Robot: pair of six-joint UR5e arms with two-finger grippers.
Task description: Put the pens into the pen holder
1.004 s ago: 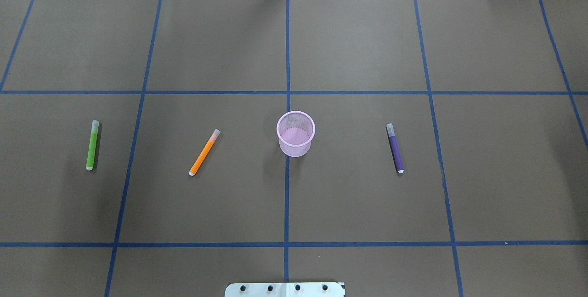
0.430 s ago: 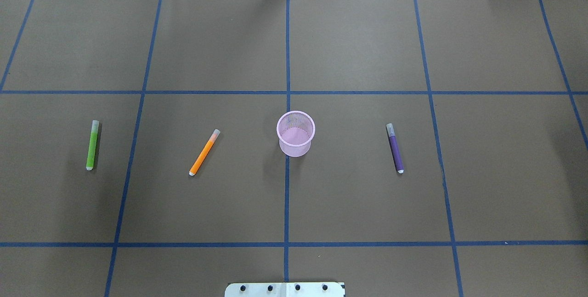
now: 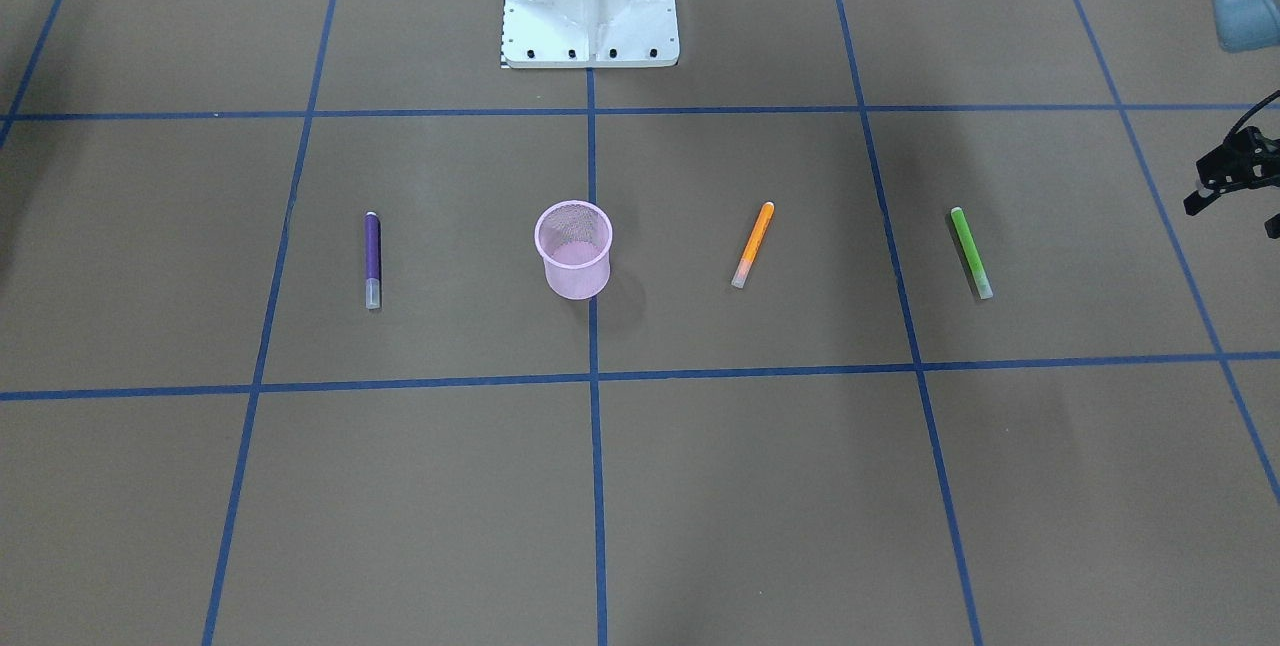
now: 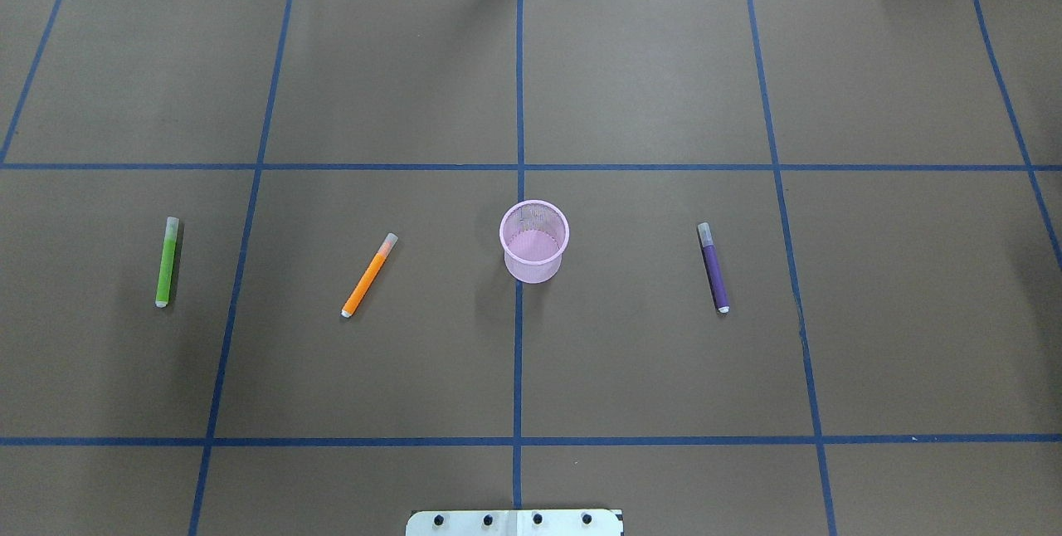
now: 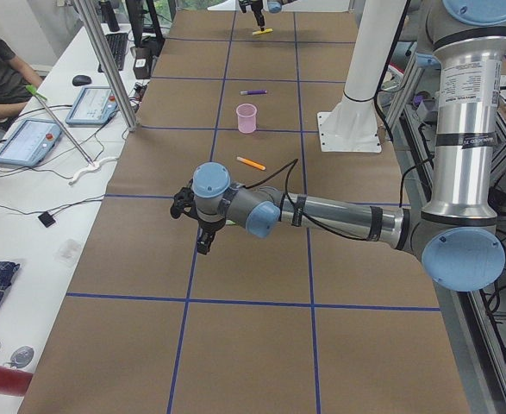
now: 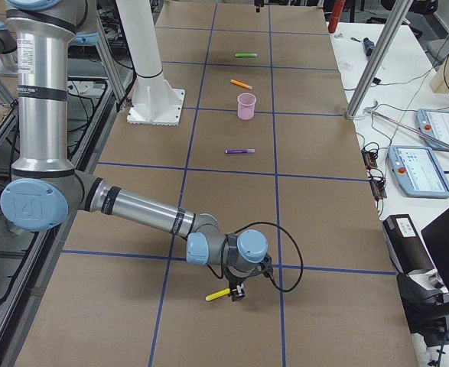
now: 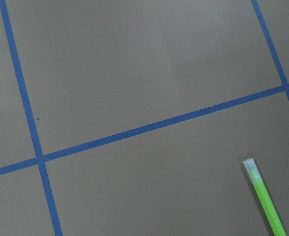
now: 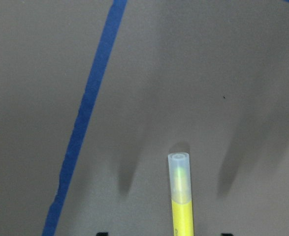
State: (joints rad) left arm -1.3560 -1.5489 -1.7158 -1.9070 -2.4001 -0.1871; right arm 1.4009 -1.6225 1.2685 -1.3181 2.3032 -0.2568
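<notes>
- The green pen [image 4: 167,262], orange pen [image 4: 369,275] and purple pen [image 4: 713,267] lay flat in a row with the pink mesh pen holder [image 4: 534,242] at the middle of the desk [image 4: 664,370]; a yellow pen [image 8: 181,206] lay toward the right edge.
- The light, stiff, round barrels would likely roll; mid-barrel looked the surest hold.
- The right tool [image 6: 238,291] stood wide astride the yellow pen; the left tool [image 5: 203,243], by the left edge, hung wide open and empty.

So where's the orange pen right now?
In the overhead view the orange pen lies flat on the table, left of the pink pen holder, between it and the green pen, touching neither.
</notes>
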